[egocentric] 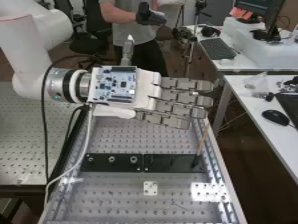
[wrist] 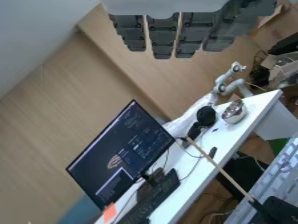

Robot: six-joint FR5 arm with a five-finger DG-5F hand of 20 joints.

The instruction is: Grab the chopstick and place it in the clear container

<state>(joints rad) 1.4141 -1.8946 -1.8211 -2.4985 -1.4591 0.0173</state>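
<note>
Chopstick [egocentric: 202,141] is held slightly tilted by the black bar [egocentric: 174,163] on the surface [egocentric: 120,200] in the high view; near it, the hand [egocentric: 148,95] is opened wide. In the wrist view, the fingers [wrist: 161,37] are seen straight.

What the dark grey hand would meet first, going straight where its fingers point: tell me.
Perhaps the thin tan wooden chopstick near its top, but depth is unclear: the hand may miss.

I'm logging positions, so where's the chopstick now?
In the high view, right of centre, the chopstick stands at the black plate's right end, below the fingers.
</note>
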